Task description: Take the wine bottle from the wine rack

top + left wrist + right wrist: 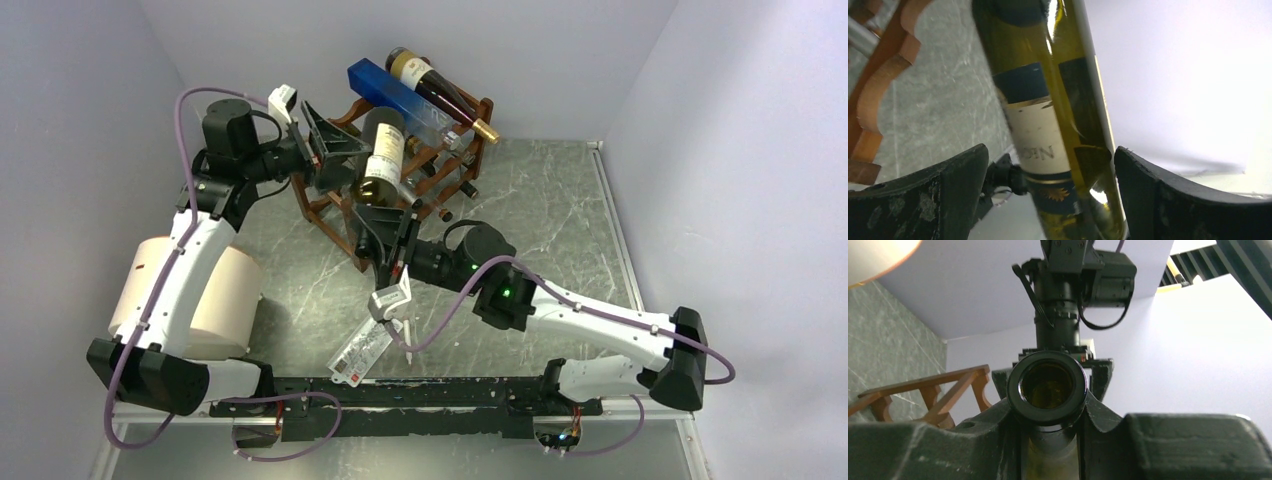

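Observation:
An olive-green wine bottle with a cream label lies tilted over the front of the reddish-brown wine rack. My right gripper is shut on its neck. In the right wrist view the bottle's open mouth sits just above the closed gripper. My left gripper is open at the bottle's body near the base. In the left wrist view the bottle passes between the fingers of the left gripper, near the right finger with a gap on the left. A scalloped rack rail shows at the left.
A dark bottle with a gold cap and a blue bottle lie on the rack's top tier. A large cream cylinder stands behind the left arm. A white camera sits on the right wrist. Walls close in behind and at both sides.

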You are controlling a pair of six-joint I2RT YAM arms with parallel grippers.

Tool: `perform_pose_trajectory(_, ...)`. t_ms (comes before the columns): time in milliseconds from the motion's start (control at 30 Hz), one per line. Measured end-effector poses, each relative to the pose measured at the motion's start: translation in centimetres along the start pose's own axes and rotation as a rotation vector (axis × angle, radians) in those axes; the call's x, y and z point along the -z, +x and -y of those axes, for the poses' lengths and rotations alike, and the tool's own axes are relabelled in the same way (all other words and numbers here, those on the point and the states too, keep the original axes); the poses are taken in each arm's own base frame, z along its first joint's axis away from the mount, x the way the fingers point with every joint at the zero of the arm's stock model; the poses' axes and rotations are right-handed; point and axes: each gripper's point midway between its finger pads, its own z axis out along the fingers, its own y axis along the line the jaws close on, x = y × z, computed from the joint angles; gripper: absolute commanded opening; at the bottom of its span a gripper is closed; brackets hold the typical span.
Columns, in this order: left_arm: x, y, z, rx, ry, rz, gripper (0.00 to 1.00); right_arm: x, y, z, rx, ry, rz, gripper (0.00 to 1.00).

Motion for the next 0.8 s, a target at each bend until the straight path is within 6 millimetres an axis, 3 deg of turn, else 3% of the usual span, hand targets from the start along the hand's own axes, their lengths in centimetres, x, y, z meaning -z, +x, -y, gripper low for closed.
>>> perform_pose_trajectory(300, 2.7, -1.4, 1.1, -0.173, -0.057, 0.166, 0.99, 3.3, 1.9, 4.3, -0.004, 0.086, -0.158, 0.00)
perform_pose_trajectory(500, 5.6, -1.9, 1.7, -0.293, -0.115, 0.305, 0.99, 7.7, 7.2, 8.2, -0.250, 0.233, -0.508, 0.00)
perform_pose_trajectory(633, 6.5, -2.1, 1.0, -0.332, -0.174, 0.350, 0.99, 14.6, 12.8, 8.9, -0.478, 0.433, -0.816, 0.00)
perform_pose_trajectory(733, 7.3, -2.2, 0.4, -0.376, -0.214, 0.381, 0.99, 21.9, 16.2, 7.6, -0.638, 0.632, -1.056, 0.00)
perform_pose_trajectory(800, 8.0, -2.1, 0.3, -0.407, -0.236, 0.406, 0.99, 25.6, 17.2, 6.4, -0.702, 0.727, -1.170, 0.00)
